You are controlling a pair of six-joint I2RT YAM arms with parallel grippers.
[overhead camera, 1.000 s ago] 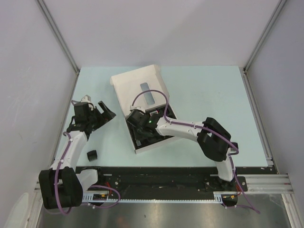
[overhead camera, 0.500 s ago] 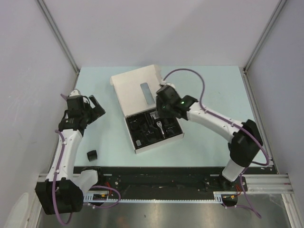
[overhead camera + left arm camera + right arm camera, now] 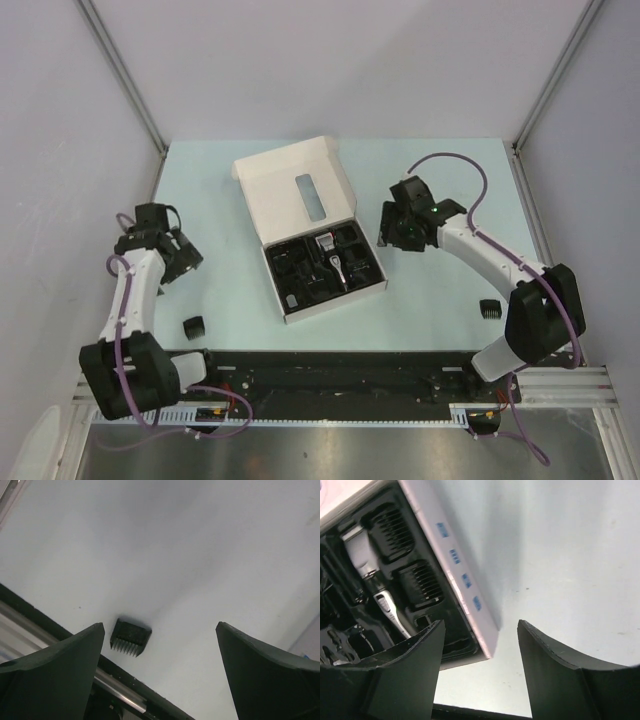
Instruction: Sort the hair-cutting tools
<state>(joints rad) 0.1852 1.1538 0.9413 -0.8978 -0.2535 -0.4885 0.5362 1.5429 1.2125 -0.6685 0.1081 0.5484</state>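
Note:
The black-and-silver clipper (image 3: 336, 262) (image 3: 368, 570) lies in the black tray (image 3: 300, 292) of the open white box (image 3: 296, 190). Two black comb guards (image 3: 395, 527) (image 3: 422, 582) sit in tray slots beside it. Another comb guard (image 3: 194, 326) (image 3: 130, 636) lies on the table near the front left edge. A further guard (image 3: 489, 308) lies at the front right. My left gripper (image 3: 180, 260) (image 3: 160, 626) hangs open and empty above the table, the left guard ahead of it. My right gripper (image 3: 390, 234) (image 3: 480, 625) stands open and empty just right of the box's side wall (image 3: 462, 582).
The box lid (image 3: 320, 165) is folded back toward the far side. A black rail (image 3: 350, 360) (image 3: 120, 690) runs along the table's near edge. Grey walls close in the left, right and back.
My right gripper has come up out of the tray, swung right past the box's side and opened. My left arm has drawn back to the left, staying open.

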